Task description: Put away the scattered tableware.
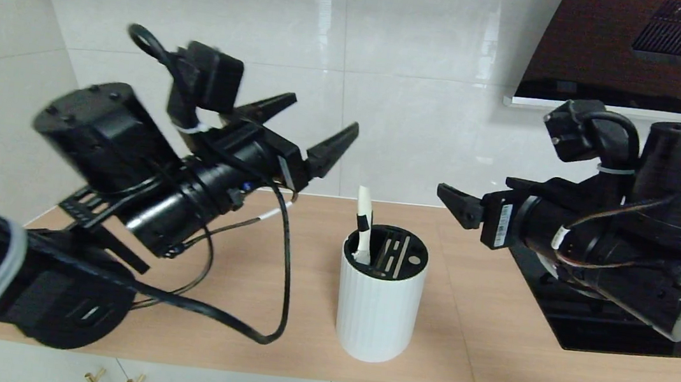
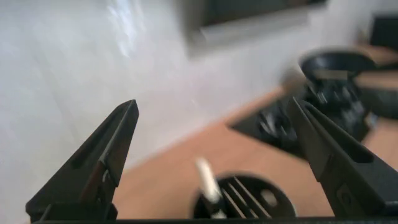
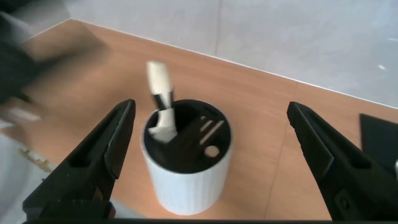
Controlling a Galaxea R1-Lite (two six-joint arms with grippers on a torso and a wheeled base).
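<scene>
My left gripper (image 1: 322, 114) and right gripper (image 3: 210, 107) are both empty, jaws wide apart. Between and below them, the white holder (image 1: 378, 310) keeps the utensil (image 1: 364, 222) near upright, handle up. The head view shows its black bands; the right wrist view shows the holder's slots.

Carrying a white ribbed holder (image 1: 378, 314), standing upright near the front edge of the wooden table (image 1: 476, 347); also bearing a black cooktop (image 1: 582, 324) at the right.
</scene>
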